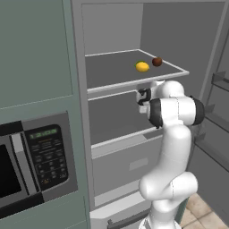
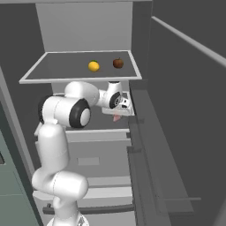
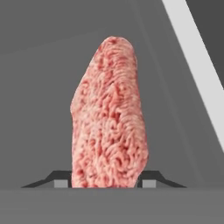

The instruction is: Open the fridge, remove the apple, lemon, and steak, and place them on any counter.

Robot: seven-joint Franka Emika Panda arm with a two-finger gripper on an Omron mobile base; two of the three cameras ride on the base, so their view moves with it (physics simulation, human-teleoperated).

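The fridge (image 1: 114, 27) stands open. On its upper shelf (image 2: 57, 70) lie the yellow lemon (image 1: 142, 66) (image 2: 93, 66) and, just to its right, the dark red apple (image 1: 157, 61) (image 2: 118, 63). My arm reaches in under that shelf, over the middle shelf (image 1: 112, 118). In the hand view the pinkish-red steak (image 3: 109, 118) sits between the two dark fingertips (image 3: 148, 183), and my gripper (image 3: 105, 183) is shut on its near end. From the right base view a pink bit of steak (image 2: 117, 118) shows below the hand. The counter is out of view.
A grey-green cabinet with a microwave (image 1: 31, 165) stands left of the fridge. The open fridge door (image 2: 185, 110), with its door racks, lines the right side close to my arm. The lower drawer (image 1: 129, 165) is below the middle shelf.
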